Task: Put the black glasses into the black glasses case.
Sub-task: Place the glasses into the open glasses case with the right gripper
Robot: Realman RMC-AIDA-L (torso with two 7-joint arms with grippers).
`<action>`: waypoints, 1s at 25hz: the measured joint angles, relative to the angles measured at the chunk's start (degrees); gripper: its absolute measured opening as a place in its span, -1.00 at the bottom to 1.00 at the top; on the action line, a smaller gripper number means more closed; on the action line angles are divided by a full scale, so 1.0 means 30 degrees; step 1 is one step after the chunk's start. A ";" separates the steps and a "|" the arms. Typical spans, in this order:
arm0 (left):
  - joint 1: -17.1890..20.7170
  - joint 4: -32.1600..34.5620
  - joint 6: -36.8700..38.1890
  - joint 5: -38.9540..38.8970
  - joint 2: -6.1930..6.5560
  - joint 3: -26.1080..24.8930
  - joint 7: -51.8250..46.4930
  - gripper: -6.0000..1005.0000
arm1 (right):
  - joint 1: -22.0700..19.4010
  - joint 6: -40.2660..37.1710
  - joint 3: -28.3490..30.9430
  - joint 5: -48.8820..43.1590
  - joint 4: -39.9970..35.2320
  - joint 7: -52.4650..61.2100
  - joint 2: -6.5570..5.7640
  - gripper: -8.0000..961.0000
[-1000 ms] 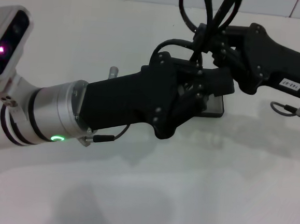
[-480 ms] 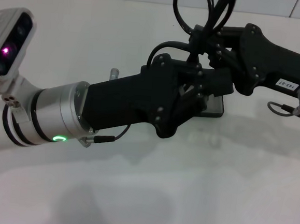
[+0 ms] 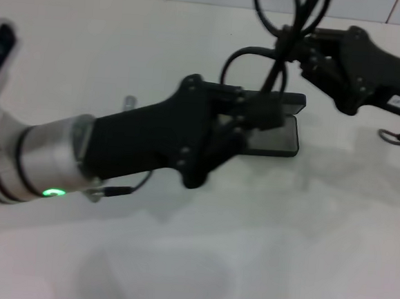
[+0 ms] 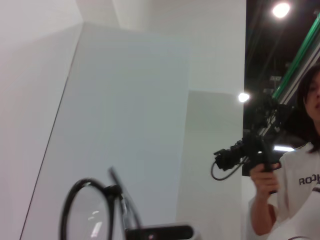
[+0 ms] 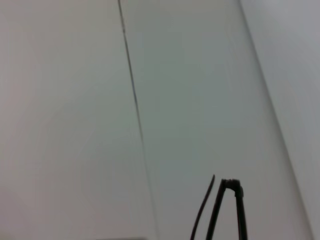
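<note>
so the right gripper (image 3: 311, 61) is backing off the black glasses case (image 3: 284, 139) while the left gripper (image 3: 250, 122) is lingering, probably placing the black glasses (image 4: 95, 210); both claws are nearly shut.

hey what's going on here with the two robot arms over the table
Both arms are reaching in over the open black glasses case on the white table. The left gripper is high above the case, covering much of it. The right gripper sits just behind it. Both wrist views show parts of the black glasses close up, so they seem to be held up at the grippers. They're not in the case yet.
</note>
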 joint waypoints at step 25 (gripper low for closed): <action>0.2685 -0.0917 0.0905 0.0948 0.1862 -0.0999 0.1249 -0.87 | 0.8645 0.1123 -0.3058 -2.7260 -1.2134 2.0816 0.0691 -0.86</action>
